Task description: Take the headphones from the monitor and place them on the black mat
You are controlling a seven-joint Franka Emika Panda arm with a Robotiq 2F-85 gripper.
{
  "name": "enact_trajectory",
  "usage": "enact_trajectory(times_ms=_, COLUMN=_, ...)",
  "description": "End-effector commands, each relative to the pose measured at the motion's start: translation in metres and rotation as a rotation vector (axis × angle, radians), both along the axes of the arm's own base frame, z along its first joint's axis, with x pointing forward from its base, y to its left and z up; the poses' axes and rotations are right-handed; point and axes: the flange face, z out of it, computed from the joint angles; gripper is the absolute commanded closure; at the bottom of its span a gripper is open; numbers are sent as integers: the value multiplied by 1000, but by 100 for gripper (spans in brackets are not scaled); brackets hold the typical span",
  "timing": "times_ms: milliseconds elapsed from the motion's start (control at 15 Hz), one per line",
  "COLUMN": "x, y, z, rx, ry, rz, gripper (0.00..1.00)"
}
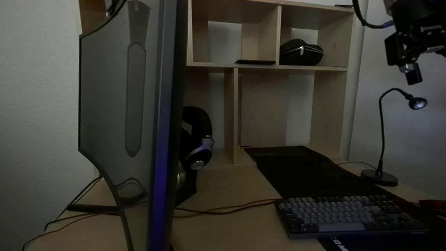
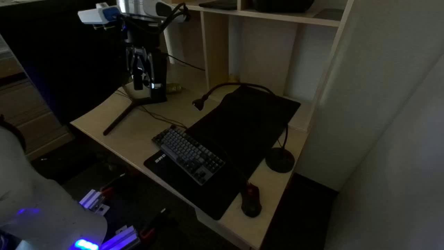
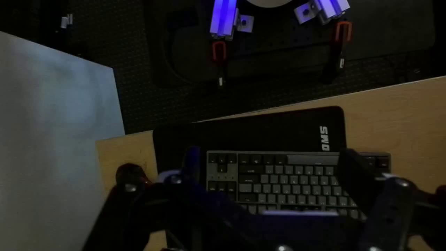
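Observation:
The black headphones (image 1: 199, 148) with silvery earcups hang just beyond the edge of the monitor (image 1: 137, 101), partly hidden by it in an exterior view. In the exterior view with the dark monitor screen (image 2: 66, 55), I cannot make them out; the arm is in front of the monitor stand. The black mat (image 1: 296, 170) lies on the desk and also shows in the other frames (image 2: 239, 125) (image 3: 244, 136). My gripper (image 3: 270, 160) is open and empty, fingers wide apart, above the keyboard. It is high over the desk in both exterior views (image 1: 414, 74) (image 2: 146, 84).
A keyboard (image 2: 189, 152) rests on the mat's near part. A mouse (image 2: 250, 201) and a gooseneck lamp (image 2: 280, 159) stand at the side; its neck arches over the mat. A wooden shelf (image 1: 212, 65) with a black case (image 1: 301, 54) stands behind. Cables (image 1: 226, 207) cross the desk.

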Motion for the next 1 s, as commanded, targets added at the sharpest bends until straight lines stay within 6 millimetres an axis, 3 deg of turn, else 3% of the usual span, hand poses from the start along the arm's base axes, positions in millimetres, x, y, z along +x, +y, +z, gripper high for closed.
enact_trajectory(times_ms=0, x=0, y=0, z=0, rx=0, ry=1, rz=0, gripper=0)
enact_trajectory(times_ms=133, x=0, y=0, z=0, rx=0, ry=1, rz=0, gripper=0)
enact_trajectory(times_ms=200, x=9, y=9, z=-9, rx=-4, ry=43, rz=8, gripper=0)
enact_trajectory(times_ms=333, x=34, y=70, z=-26, rx=30, ry=41, rz=167, gripper=0)
enact_trajectory(times_ms=467, x=44, y=118, z=-27, rx=58, ry=9, rz=270, gripper=0)
enact_trajectory(times_ms=733, x=70, y=235, z=-17, rx=75, ry=-72, rz=518, gripper=0)
enact_trajectory(times_ms=800, x=50, y=201, z=-23, rx=46, ry=-59, rz=435, gripper=0)
enact_trajectory(times_ms=867, x=52, y=218, z=-21, rx=43, ry=-67, rz=456, gripper=0)
enact_trajectory(times_ms=933, x=52, y=220, z=-23, rx=40, ry=-64, rz=453, gripper=0)
